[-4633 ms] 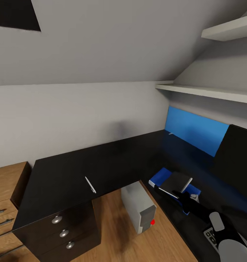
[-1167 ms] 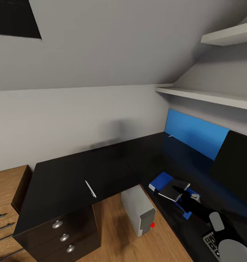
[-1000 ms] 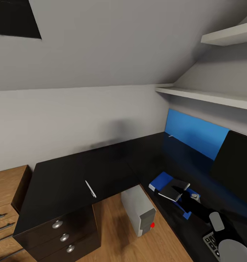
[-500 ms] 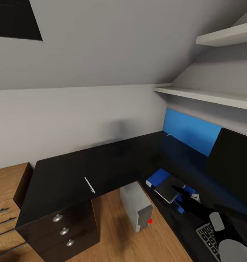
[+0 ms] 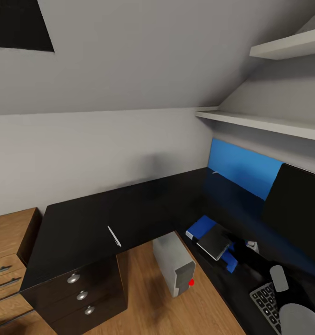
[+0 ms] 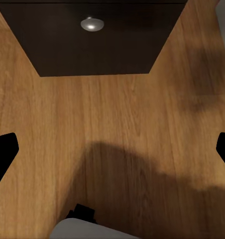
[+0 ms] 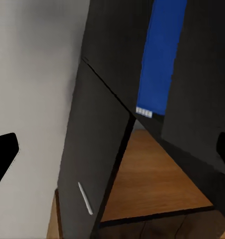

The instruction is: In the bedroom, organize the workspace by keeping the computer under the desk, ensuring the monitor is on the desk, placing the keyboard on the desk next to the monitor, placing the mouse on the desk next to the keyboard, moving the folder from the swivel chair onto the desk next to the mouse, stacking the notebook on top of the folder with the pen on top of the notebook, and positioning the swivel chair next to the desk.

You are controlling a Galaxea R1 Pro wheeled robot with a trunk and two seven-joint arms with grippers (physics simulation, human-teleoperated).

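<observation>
Attic bedroom office, desk [image 5: 83,223], monitor [image 5: 294,209]

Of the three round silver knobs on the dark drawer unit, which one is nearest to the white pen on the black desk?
The top round silver knob: it sits highest on the dark drawer unit, just under the glossy black desk edge where the thin white pen lies.

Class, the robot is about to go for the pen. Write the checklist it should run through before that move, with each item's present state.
1. Notebook lies on folder: ok.
2. Right end effector open, nothing between its fingers: ok.
3. Left end effector open, empty, over the floor: ok.
4. Pen lies on the desk with nothing against it: ok.
5. Pen on notebook: not ok, not yet done.
6. Computer under the desk: cannot tell; it stands at the inner corner.
</observation>
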